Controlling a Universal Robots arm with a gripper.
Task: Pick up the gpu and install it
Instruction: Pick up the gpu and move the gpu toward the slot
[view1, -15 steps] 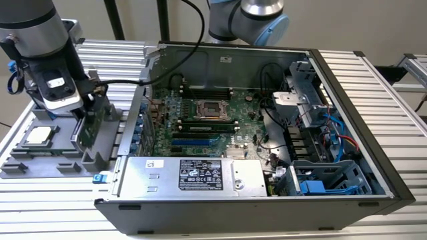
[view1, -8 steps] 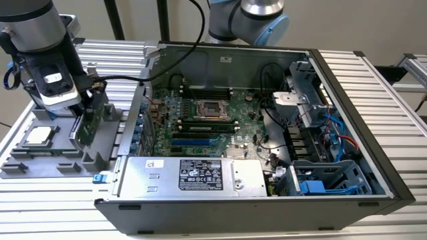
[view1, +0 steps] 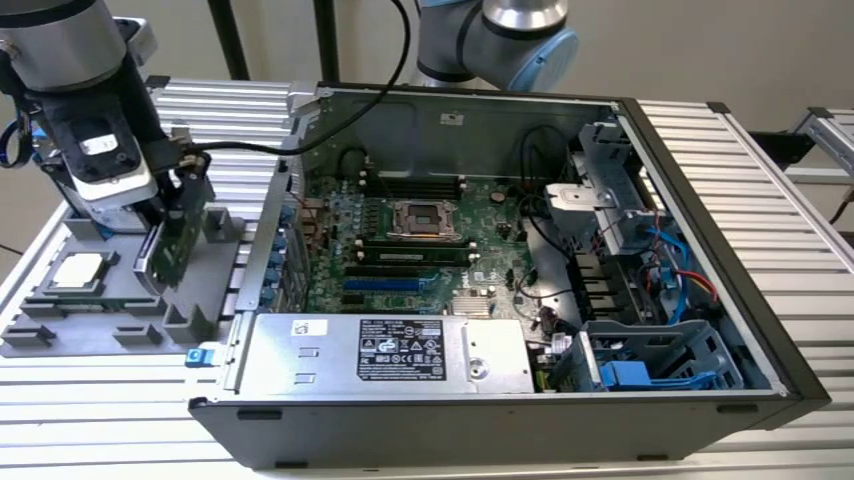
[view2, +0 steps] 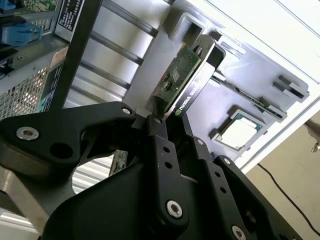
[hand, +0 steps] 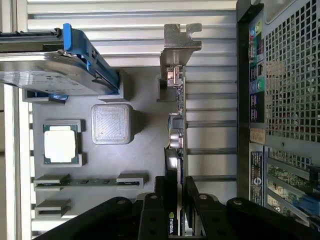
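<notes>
One thin green circuit card with a black cooler and a silver end bracket, the gpu (hand: 178, 125), stands on edge over the grey moulded parts tray (hand: 145, 155). The tray lies near the slatted aluminium table's (view1: 747, 150) edge on the exterior view's left, beside the open black computer case (view1: 507, 435). The black two-fingered hand (hand: 176, 182) is clamped across the card's faces. Whether the card's lower edge is clear of the tray I cannot tell. With so narrow a pinch, the card could pivot or slip, its bracket could snag the tray's grey post (hand: 162, 90), and a tilted card might strike the case wall.
</notes>
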